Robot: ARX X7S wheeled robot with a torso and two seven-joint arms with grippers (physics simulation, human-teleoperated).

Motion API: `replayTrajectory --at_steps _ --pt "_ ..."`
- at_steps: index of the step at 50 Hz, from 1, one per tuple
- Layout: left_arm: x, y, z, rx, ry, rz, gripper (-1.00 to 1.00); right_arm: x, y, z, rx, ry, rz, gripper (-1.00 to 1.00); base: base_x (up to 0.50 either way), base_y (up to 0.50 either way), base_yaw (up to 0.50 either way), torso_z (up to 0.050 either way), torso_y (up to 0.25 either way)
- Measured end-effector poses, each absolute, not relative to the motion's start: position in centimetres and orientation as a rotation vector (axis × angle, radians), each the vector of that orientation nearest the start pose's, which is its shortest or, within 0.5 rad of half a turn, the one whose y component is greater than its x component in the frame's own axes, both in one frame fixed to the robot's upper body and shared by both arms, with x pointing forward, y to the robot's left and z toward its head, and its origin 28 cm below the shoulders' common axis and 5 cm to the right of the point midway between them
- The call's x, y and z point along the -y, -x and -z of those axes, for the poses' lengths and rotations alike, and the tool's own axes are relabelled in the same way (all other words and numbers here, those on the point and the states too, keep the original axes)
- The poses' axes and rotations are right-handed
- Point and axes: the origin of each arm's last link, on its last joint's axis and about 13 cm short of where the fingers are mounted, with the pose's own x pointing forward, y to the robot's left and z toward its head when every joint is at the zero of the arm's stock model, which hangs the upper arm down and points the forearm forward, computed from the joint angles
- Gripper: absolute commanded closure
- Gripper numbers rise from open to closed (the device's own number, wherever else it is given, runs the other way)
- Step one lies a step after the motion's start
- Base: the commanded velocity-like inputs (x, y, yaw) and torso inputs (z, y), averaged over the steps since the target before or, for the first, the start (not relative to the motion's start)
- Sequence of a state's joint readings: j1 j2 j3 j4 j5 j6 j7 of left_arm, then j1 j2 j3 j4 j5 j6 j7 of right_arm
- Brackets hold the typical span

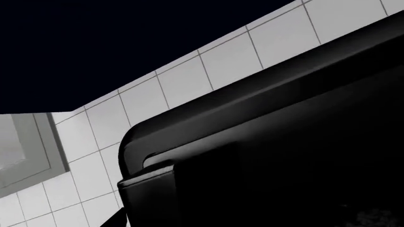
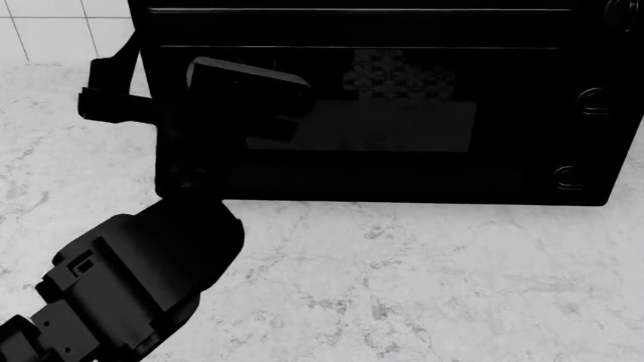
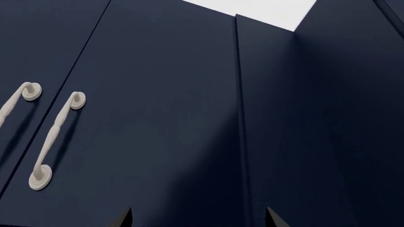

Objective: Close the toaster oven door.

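The toaster oven [image 2: 382, 30] is a glossy black box at the back of the counter, with its front toward me. Its door [image 2: 403, 121] stands upright against the front, and the glass window shows dim reflections. I cannot make out the handle. My left gripper [image 2: 246, 87] is up against the door's upper left part, dark on dark, so its jaws do not show. The left wrist view is partly filled by the oven's black body [image 1: 284, 142] at very close range. My right gripper [image 3: 198, 216] is open and empty, facing navy cabinet doors, and is out of the head view.
Round knobs [image 2: 592, 98] run down the oven's right front panel. A white marble counter [image 2: 403, 286] lies in front of the oven, with white wall tiles [image 1: 177, 80] behind. The navy cabinet doors [image 3: 158, 118] have cream handles [image 3: 54, 137]. My left arm [image 2: 131, 286] crosses the counter's lower left.
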State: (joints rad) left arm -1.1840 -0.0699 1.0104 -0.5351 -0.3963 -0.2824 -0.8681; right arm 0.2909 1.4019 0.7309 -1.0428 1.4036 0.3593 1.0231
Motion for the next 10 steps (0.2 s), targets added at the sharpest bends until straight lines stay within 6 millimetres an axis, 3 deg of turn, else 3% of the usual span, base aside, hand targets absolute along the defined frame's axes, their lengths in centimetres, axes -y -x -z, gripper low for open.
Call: replayTrajectory --at_steps 10 --pt "-10.58 -38.1 -19.36 0.38 -0.441 -0.23 -1.0 17.28 -10.16 -34.83 0.951 0.18 0.243 -1.0 0.02 0.0 -0.01 0.002 0.0"
